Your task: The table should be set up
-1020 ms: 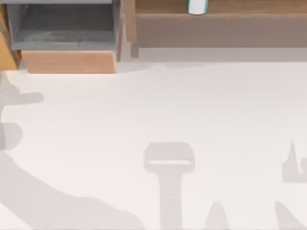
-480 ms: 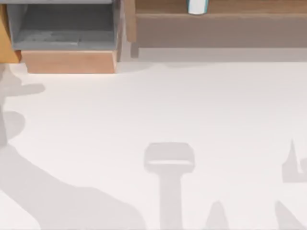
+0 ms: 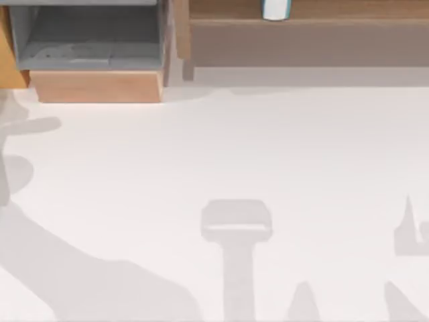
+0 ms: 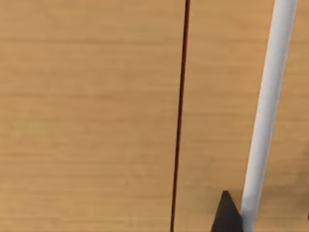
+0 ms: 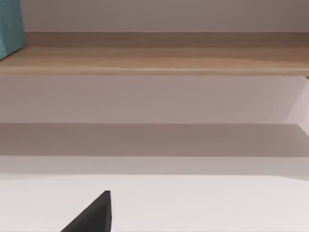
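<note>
Off-white and bare, the tabletop point(image 3: 268, 154) spreads in front of a long light-brown wooden shelf point(image 3: 308, 30), which runs along its far edge. Left of the shelf sits a grey-lined box point(image 3: 90, 40) with a light wooden front. On the shelf stands a white and teal container point(image 3: 275, 9). A dark tip of the left pincer point(image 4: 226, 215) shows against wood grain; a dark tip of the right pincer point(image 5: 94, 215) faces the shelf; whether either pincer is apart or together I cannot tell.
</note>
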Tool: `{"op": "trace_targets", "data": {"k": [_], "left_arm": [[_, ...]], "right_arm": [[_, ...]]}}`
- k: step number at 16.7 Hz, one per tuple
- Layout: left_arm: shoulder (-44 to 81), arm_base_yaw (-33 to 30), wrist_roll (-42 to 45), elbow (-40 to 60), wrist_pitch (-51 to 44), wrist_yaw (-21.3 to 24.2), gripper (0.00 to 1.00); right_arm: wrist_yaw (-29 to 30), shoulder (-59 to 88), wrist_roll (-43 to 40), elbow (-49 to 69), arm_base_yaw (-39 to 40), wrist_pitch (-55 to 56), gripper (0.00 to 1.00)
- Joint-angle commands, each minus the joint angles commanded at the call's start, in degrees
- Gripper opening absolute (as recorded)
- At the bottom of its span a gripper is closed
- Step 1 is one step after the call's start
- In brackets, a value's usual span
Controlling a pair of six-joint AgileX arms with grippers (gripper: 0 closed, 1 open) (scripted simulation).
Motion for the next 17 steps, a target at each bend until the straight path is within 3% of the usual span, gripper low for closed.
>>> {"op": "trace_targets", "data": {"k": [4,5,17], "left_arm": [[0.00,0.00,0.00,0.00,0.00,0.00,0.98],[0.00,0.00,0.00,0.00,0.00,0.00,1.00],[-1.16,1.13,0.32,-4.89,1.10,0.75,1.00]], "right_arm": [[0.00,0.00,0.00,0.00,0.00,0.00,1.00],[0.00,0.00,0.00,0.00,0.00,0.00,1.00],[0.00,0.00,0.00,0.00,0.00,0.00,1.00]]}}
